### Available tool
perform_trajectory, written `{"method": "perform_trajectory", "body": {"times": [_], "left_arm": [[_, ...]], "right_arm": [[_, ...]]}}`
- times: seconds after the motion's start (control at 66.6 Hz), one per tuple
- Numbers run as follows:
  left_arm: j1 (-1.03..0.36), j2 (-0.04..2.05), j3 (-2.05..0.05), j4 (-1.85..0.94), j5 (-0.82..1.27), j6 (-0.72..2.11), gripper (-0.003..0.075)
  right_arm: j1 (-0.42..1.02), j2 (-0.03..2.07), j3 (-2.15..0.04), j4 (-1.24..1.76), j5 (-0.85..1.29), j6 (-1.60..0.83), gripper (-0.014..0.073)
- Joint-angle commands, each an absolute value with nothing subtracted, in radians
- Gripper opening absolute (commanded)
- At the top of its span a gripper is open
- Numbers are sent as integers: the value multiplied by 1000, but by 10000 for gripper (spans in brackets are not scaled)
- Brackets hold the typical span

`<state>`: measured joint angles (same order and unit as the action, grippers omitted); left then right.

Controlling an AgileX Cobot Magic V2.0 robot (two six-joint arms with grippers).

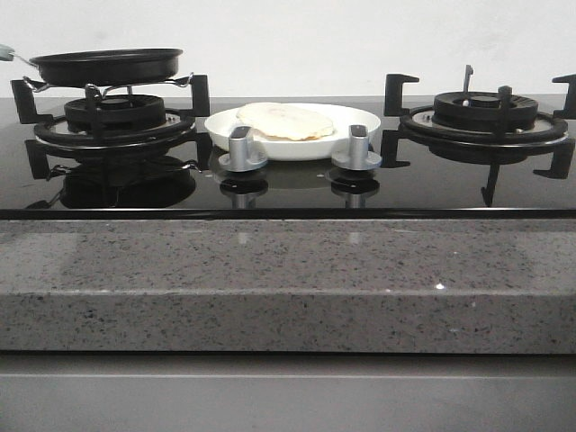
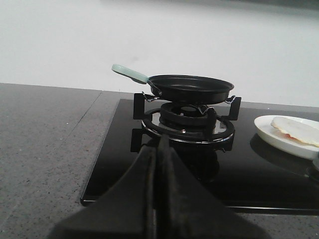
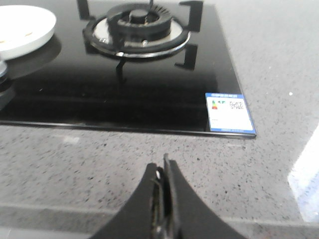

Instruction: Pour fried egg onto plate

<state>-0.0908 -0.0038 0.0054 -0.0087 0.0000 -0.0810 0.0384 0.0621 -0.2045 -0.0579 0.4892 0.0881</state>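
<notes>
Looking done: fried egg point(image 1: 284, 121) lies on plate point(image 1: 292, 144), pan point(image 1: 106, 66) on burner; left gripper point(image 2: 158, 149) and right gripper point(image 3: 165, 172) pressed together, empty—just stay clear.

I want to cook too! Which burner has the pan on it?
The left burner holds the black pan; the right burner is bare.

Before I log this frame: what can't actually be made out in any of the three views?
- Frying pan interior: front view and left wrist view see it edge-on, so its rim hides the inside.
- Plate: cut off by the picture's edge in both wrist views; the fried egg is whole only in the front view.
- Sticker text: right wrist view, too small and blurred.
- Both arms: outside the front view.
</notes>
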Motion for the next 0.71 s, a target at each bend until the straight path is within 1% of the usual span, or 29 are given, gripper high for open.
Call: {"method": "perform_trajectory", "body": {"times": [0.0,0.225,0.691], "left_arm": [[-92,-18,11,-9,-79,-85,-20],[-92,-18,11,-9,-79,-85,-20],[-92,-18,11,-9,-82,-85,-20]], "right_arm": [[22,42,-157,-48,282,73,-109],[22,-31,23,0,11,73,-109],[22,-29,19,0,7,74,-109]]}}
